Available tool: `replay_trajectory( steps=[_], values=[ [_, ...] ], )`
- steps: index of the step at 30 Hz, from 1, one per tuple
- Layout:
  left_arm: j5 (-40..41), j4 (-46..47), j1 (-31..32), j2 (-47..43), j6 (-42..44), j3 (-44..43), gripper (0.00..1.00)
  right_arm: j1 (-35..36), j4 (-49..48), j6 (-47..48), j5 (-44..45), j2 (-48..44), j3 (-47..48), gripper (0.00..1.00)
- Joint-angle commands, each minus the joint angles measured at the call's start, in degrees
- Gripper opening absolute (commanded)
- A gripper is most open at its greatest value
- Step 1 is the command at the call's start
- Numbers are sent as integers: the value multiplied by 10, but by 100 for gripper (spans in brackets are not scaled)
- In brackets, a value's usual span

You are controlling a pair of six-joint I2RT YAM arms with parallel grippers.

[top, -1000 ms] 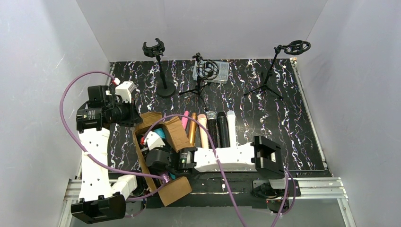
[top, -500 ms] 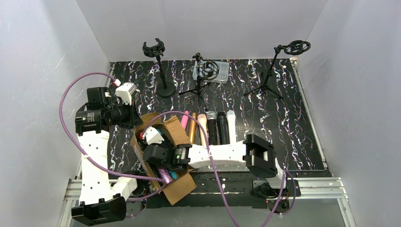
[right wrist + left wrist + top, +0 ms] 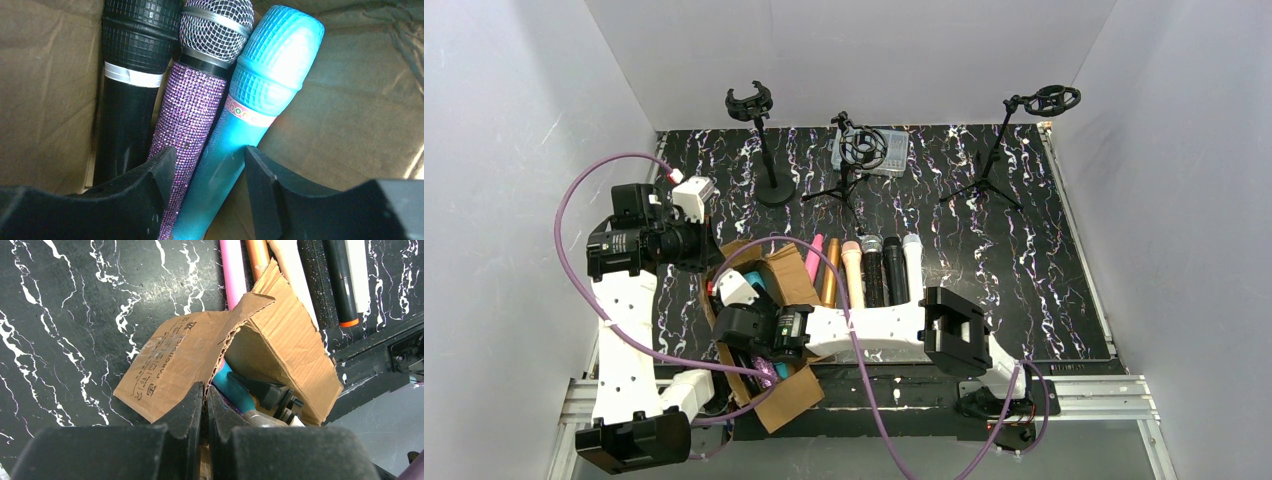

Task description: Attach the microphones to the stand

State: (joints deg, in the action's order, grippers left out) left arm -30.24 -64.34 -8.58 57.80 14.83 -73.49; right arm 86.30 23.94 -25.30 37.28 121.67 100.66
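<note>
An open cardboard box at the front left holds a teal-blue microphone, a purple glitter microphone and a black one, lying side by side. My right gripper is open inside the box, with its jaws on either side of the teal handle and the left jaw against the glitter one; it also shows in the top view. My left gripper is shut on the edge of a box flap. Pink, gold, peach, black and white microphones lie on the mat.
Three empty stands are at the back: a round-base stand, a small tripod and a taller tripod. A clear plastic case lies behind the middle tripod. White walls close in the sides and back.
My right arm has moved slightly left, with its gripper still in the box. The box has shifted slightly left. My left gripper keeps its hold on the flap.
</note>
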Motion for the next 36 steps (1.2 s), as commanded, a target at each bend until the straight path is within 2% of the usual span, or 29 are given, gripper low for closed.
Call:
replay_trajectory(
  steps=[1, 10, 15, 25, 36],
  values=[
    [-82, 11, 2, -10, -15, -5, 0, -10, 12, -8, -30, 53, -10, 59],
    [-59, 22, 2, -7, -6, 10, 0, -10, -16, 30, -64, -36, 13, 17],
    [-58, 28, 2, 3, -11, 4, 0, -10, -10, 28, -94, -74, 21, 2],
    [-41, 33, 2, -1, -7, 2, 0, -10, -8, 25, -116, -159, -17, 1],
    [-49, 39, 2, 0, -9, 10, 0, -17, 2, 13, -112, -198, -84, 1]
  ],
)
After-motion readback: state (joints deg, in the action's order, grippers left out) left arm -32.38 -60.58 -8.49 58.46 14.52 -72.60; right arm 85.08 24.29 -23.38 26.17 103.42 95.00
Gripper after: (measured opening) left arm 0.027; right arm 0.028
